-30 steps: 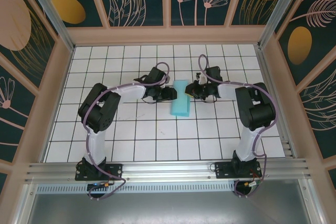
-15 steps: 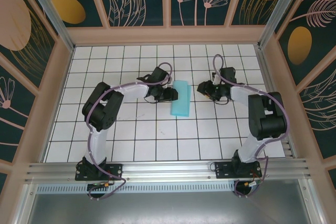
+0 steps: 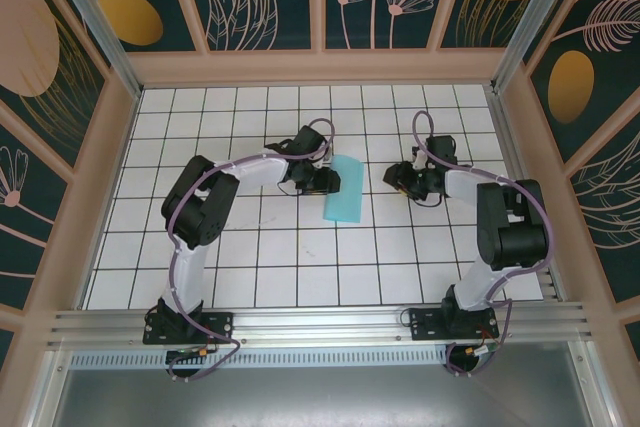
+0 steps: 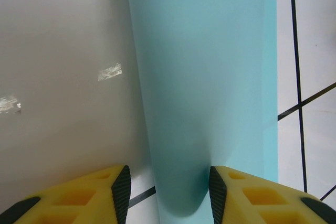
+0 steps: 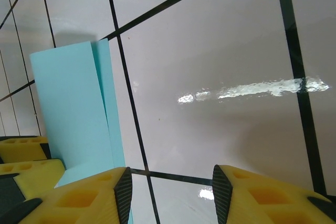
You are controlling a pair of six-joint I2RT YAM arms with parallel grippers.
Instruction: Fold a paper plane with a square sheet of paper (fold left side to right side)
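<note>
I see the square sheet of paper [image 3: 347, 190] folded into a narrow, light turquoise rectangle. It lies mid-table [image 3: 250, 247], its long side running away from me, slightly tilted. The top layer [image 5: 68, 108] sits a little off, baring a thin strip of the lower layer [image 4: 270, 77] along the right edge.

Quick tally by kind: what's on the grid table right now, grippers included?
Folded light turquoise paper sheet: 1
Two-finger grippers with yellow fingertips (left gripper, right gripper): 2
Total: 3
</note>
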